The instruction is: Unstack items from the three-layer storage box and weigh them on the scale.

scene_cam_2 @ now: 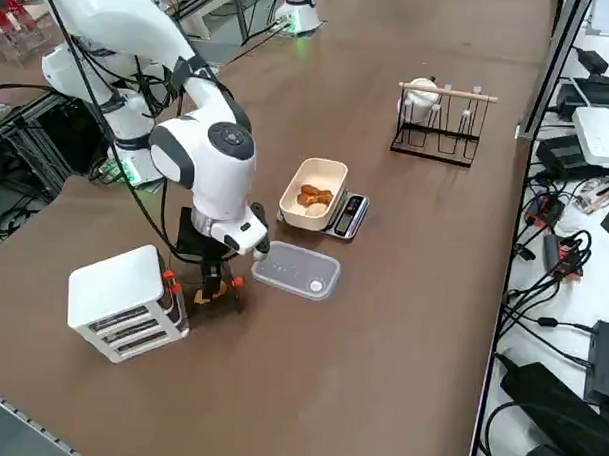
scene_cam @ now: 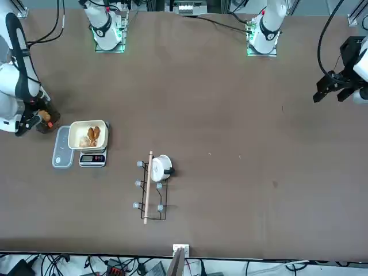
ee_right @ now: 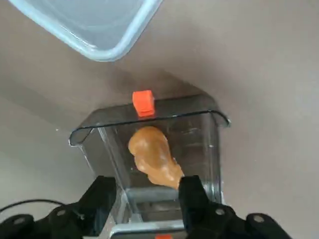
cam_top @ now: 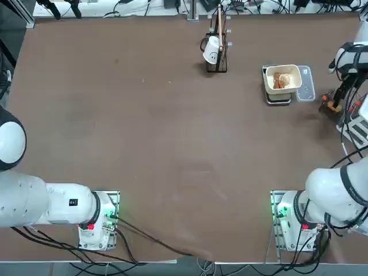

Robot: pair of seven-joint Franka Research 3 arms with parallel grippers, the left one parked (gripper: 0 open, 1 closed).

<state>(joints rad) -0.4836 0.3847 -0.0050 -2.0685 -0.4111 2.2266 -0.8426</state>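
My gripper hangs low at the table's right edge, just beside the storage box, fingers pointing down over a dark see-through drawer that is pulled open out of the box. One finger sits outside the drawer's wall, the other inside it against a tan lump. My jaws stand apart; whether they pinch the wall or the lump, I cannot tell. An orange tab marks the drawer's far end. The clear panel lies near it. Beyond that, the scale carries the cream bowl with at least three items inside.
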